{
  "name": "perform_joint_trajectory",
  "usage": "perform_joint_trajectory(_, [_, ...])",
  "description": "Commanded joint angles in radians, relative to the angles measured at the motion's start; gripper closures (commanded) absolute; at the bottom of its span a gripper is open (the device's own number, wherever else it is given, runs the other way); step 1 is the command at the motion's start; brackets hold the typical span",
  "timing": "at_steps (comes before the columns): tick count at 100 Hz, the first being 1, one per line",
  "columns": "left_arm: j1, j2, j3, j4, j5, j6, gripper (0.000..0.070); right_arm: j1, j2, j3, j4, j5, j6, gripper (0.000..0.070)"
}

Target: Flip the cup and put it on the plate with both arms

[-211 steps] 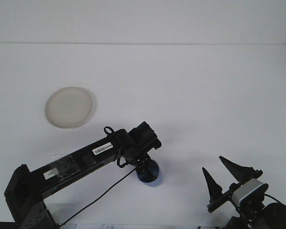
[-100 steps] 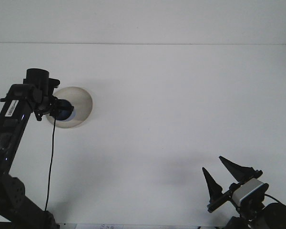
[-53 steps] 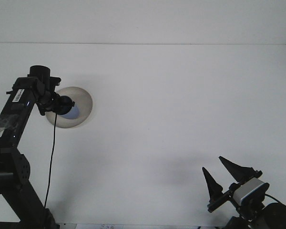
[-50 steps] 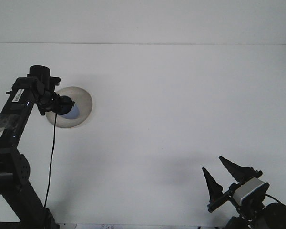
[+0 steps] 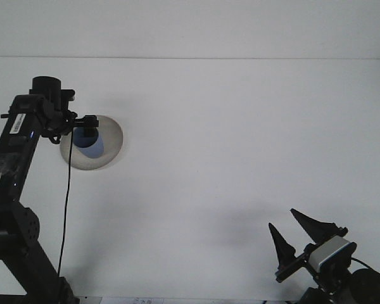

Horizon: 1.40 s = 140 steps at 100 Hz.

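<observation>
Blue cup (image 5: 88, 142) on round plate (image 5: 111, 140), far left of the white surface.
The cup is small and appears upright, on the pale plate's middle.

Left gripper (image 5: 87, 128) raised; right gripper (image 5: 296, 232) spread

I see a plain white table (image 5: 228, 139) filling nearly the whole front view, its far edge meeting a pale wall along a straight line near the top. Directly on it lies one round, off-white plate (image 5: 107, 149), far left and toward the back. I see faint grey shadows on the surface beside the plate and toward the near right.
</observation>
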Motion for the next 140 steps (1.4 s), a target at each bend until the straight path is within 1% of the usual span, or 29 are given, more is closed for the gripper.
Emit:
perform_joint_trajectory(1, [0.002, -0.049, 0.053, -0.008, 0.014, -0.035, 0.0157, 0.008, 0.002, 0.003, 0.009, 0.005, 0.014, 0.0263])
perform_joint_trajectory(8, [0.002, -0.121, 0.061, -0.012, 0.015, -0.042, 0.0157, 0.008, 0.002, 0.003, 0.009, 0.011, 0.014, 0.0262])
perform_joint_trajectory(18, [-0.003, -0.246, 0.061, -0.014, 0.015, -0.061, 0.0157, 0.008, 0.002, 0.003, 0.011, 0.061, 0.014, 0.0257])
perform_joint_trajectory(21, [-0.009, -0.288, 0.06, -0.014, 0.015, -0.061, 0.0157, 0.008, 0.002, 0.003, 0.012, 0.08, 0.014, 0.0246])
perform_joint_trajectory(29, [-0.03, -0.404, 0.049, -0.004, 0.015, -0.071, 0.0157, 0.008, 0.002, 0.003, 0.018, 0.133, 0.013, 0.0188])
perform_joint_trajectory(34, [-0.047, -0.485, 0.023, 0.016, 0.016, -0.082, 0.0157, 0.008, 0.002, 0.003, 0.021, 0.161, 0.008, 0.0175])
perform_joint_trajectory(41, [-0.072, -0.602, -0.038, 0.05, 0.016, -0.091, 0.0157, 0.008, 0.002, 0.003, 0.025, 0.182, -0.008, 0.0174])
perform_joint_trajectory(54, [-0.135, -0.842, -0.261, 0.151, 0.016, -0.097, 0.0159, 0.008, 0.002, 0.003, 0.025, 0.193, -0.017, 0.0174])
perform_joint_trajectory(61, [-0.169, -0.975, -0.416, 0.214, 0.016, -0.118, 0.0159, 0.008, 0.002, 0.003, 0.026, 0.206, -0.017, 0.0174])
perform_joint_trajectory(67, [-0.199, -1.089, -0.559, 0.264, 0.023, -0.163, 0.0159, 0.008, 0.002, 0.003, 0.028, 0.206, -0.017, 0.0174])
perform_joint_trajectory(73, [-0.225, -1.205, -0.704, 0.314, 0.046, -0.228, 0.0159, 0.008, 0.002, 0.003, 0.029, 0.205, -0.017, 0.0174])
perform_joint_trajectory(78, [-0.243, -1.295, -0.816, 0.351, 0.05, -0.28, 0.0159, 0.008, 0.002, 0.003, 0.029, 0.205, -0.017, 0.0174])
perform_joint_trajectory(86, [-0.26, -1.423, -0.968, 0.391, 0.05, -0.327, 0.0159, 0.008, 0.002, 0.003, 0.02, 0.2, -0.016, 0.0174])
perform_joint_trajectory(99, [-0.266, -1.568, -1.125, 0.423, 0.05, -0.354, 0.0159, 0.008, 0.002, 0.003, -0.002, 0.194, -0.008, 0.0174])
perform_joint_trajectory(107, [-0.266, -1.621, -1.17, 0.423, 0.05, -0.353, 0.016, 0.008, 0.002, 0.003, -0.018, 0.194, -0.005, 0.018])
perform_joint_trajectory(110, [-0.266, -1.632, -1.178, 0.423, 0.05, -0.352, 0.0167, 0.008, 0.002, 0.003, -0.023, 0.193, -0.003, 0.0201])
perform_joint_trajectory(112, [-0.266, -1.638, -1.181, 0.423, 0.05, -0.352, 0.0186, 0.008, 0.002, 0.003, -0.025, 0.193, -0.001, 0.0236])
perform_joint_trajectory(113, [-0.266, -1.64, -1.183, 0.423, 0.05, -0.352, 0.0204, 0.008, 0.002, 0.003, -0.026, 0.192, 0.0, 0.026])
perform_joint_trajectory(115, [-0.266, -1.643, -1.184, 0.423, 0.05, -0.352, 0.0262, 0.008, 0.002, 0.003, -0.028, 0.187, 0.0, 0.0323])
perform_joint_trajectory(117, [-0.266, -1.645, -1.184, 0.422, 0.05, -0.352, 0.0347, 0.008, 0.002, 0.003, -0.029, 0.18, 0.0, 0.04])
perform_joint_trajectory(123, [-0.267, -1.645, -1.184, 0.421, 0.051, -0.352, 0.0688, 0.008, 0.002, 0.003, -0.033, 0.177, -0.001, 0.0687])
perform_joint_trajectory(124, [-0.267, -1.645, -1.184, 0.419, 0.051, -0.352, 0.07, 0.008, 0.002, 0.003, -0.034, 0.177, -0.002, 0.07])
perform_joint_trajectory(125, [-0.267, -1.645, -1.184, 0.418, 0.051, -0.353, 0.07, 0.008, 0.002, 0.003, -0.035, 0.177, -0.002, 0.07])
perform_joint_trajectory(127, [-0.267, -1.645, -1.184, 0.418, 0.051, -0.352, 0.0677, 0.008, 0.002, 0.003, -0.035, 0.179, -0.002, 0.0693])
perform_joint_trajectory(131, [-0.267, -1.645, -1.184, 0.418, 0.051, -0.352, 0.0692, 0.008, 0.002, 0.003, -0.035, 0.179, -0.002, 0.0694])
perform_joint_trajectory(140, [-0.267, -1.645, -1.184, 0.418, 0.048, -0.349, 0.0686, 0.008, 0.002, 0.003, -0.035, 0.178, -0.002, 0.0694])
